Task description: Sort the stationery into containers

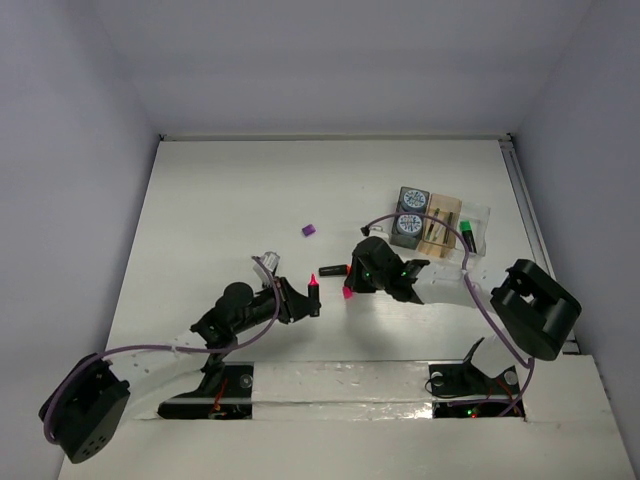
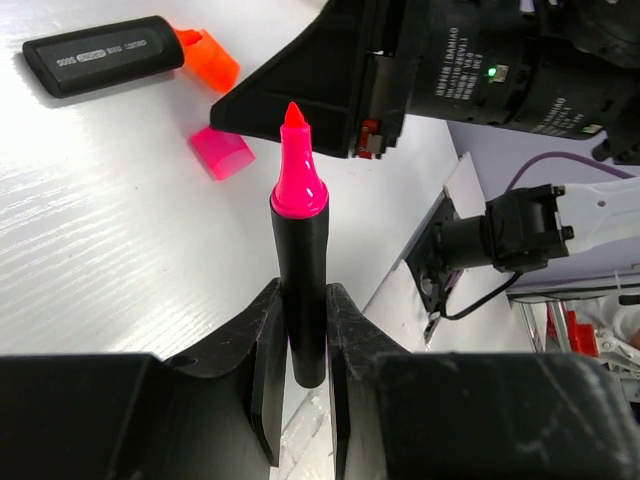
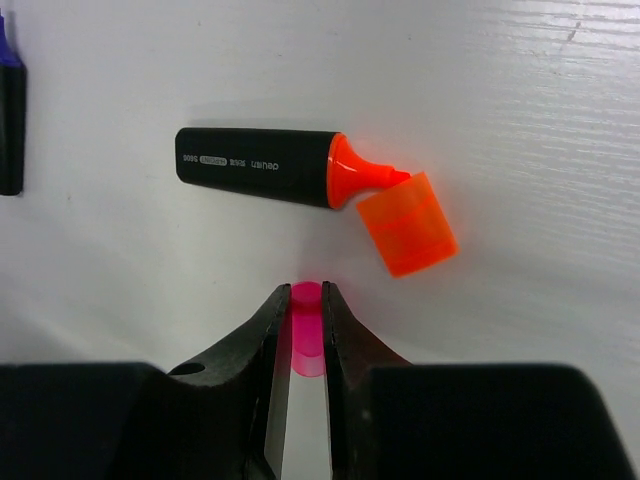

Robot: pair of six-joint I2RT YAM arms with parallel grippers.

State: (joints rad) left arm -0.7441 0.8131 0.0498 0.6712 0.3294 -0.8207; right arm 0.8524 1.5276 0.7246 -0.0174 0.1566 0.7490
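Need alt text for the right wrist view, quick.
The right end effector is shut on a pink cap over the white table. Beyond it lies an uncapped orange highlighter, its loose orange cap by the tip.

The left gripper [image 2: 305, 300] squeezes a black marker [image 2: 300, 240] with a bare pink tip. Past it, a pink cap [image 2: 222, 152] is held in the right gripper near an orange marker [image 2: 105, 55].

I see the pink highlighter [image 2: 300, 260] uncapped, upright in the left gripper [image 2: 303, 300], and the pink cap [image 3: 307, 340] pinched in the right gripper [image 3: 304, 293]. The orange highlighter [image 3: 255, 168] lies uncapped mid-desk.
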